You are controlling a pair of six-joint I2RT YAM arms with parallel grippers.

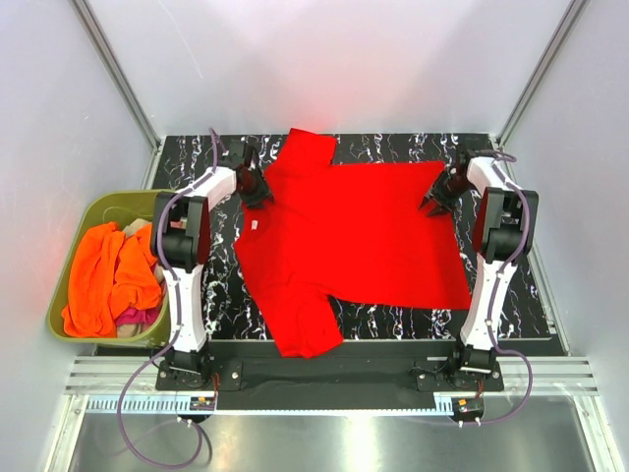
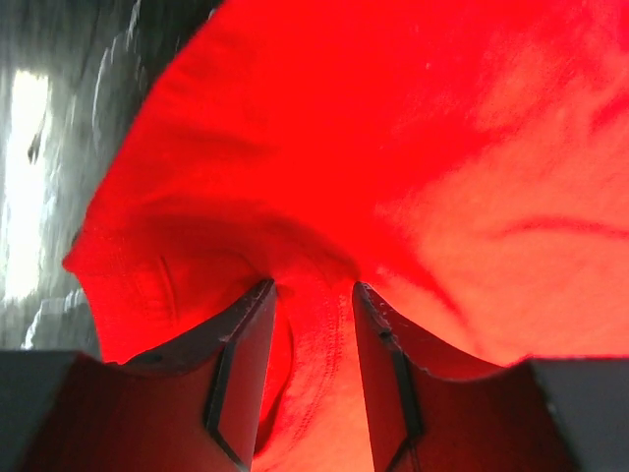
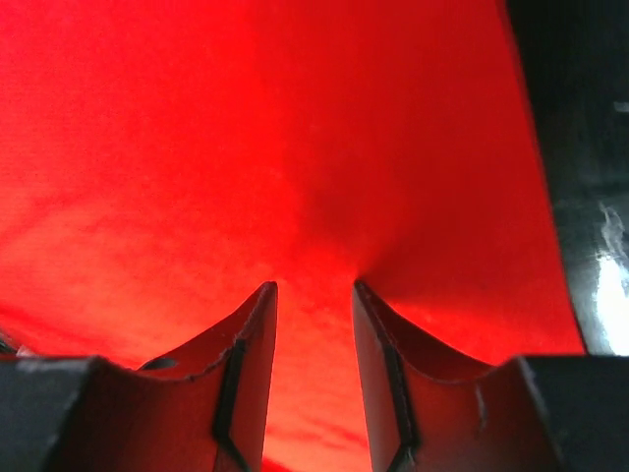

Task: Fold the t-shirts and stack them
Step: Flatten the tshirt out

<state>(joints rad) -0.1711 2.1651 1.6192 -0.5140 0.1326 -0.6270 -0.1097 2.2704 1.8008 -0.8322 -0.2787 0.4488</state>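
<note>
A black, white-veined worktop (image 1: 393, 317) fills the middle of the top view. Spread flat across most of it lies the red t-shirt (image 1: 354, 231), collar toward the left of the frame, hem toward the right, one sleeve pointing to the upper edge and the other to the lower edge.

The left arm (image 1: 185, 265) rises along the shirt's left side and the right arm (image 1: 488, 285) along its right side, both reaching to the far edge of the cloth.

An olive-green tub (image 1: 106, 201) stands at the left of the frame, off the worktop. It holds a crumpled orange t-shirt (image 1: 103, 270) on top, with magenta cloth (image 1: 138, 317) and beige cloth (image 1: 135, 229) showing beneath.

The left gripper (image 1: 257, 185) sits at the upper shoulder by the collar. Its fingers (image 2: 241, 364) stand partly apart with a stitched seam lying loose beneath them: no hold on the shirt. The right gripper (image 1: 439, 197) is at the upper hem corner. Its fingers (image 3: 246, 364) likewise stand apart over red cloth, which lies flat beneath the tips.

A small white neck label (image 1: 254, 225) lies at the collar.
</note>
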